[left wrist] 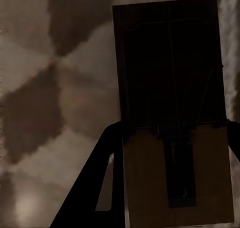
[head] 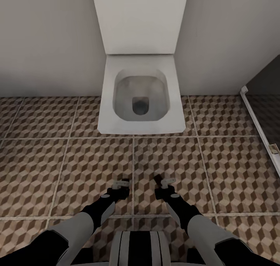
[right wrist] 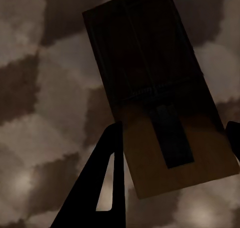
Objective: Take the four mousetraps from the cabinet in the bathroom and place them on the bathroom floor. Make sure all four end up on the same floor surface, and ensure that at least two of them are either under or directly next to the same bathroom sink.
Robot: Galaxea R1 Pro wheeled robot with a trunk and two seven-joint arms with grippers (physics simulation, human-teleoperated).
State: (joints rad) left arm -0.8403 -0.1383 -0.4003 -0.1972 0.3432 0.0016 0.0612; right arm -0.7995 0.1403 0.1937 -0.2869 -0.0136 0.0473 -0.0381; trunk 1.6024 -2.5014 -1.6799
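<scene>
two mousetraps held over the tiles before the toilet

the left mousetrap (left wrist: 172, 123), a tan board with a dark spring bar, is clamped between the fingers of the left tool (left wrist: 170, 138). the right mousetrap (right wrist: 155, 93) sits tilted in the right tool (right wrist: 172, 133), likewise pinched at its sides. in the head view the left tool (head: 121, 185) and the right tool (head: 161, 181) hang side by side, low over the bathroom floor (head: 46, 157), a little short of the toilet (head: 140, 99). past the toilet's right side runs a dark glass-walled shower edge (head: 258, 118). pale walls stand behind the toilet.
</scene>
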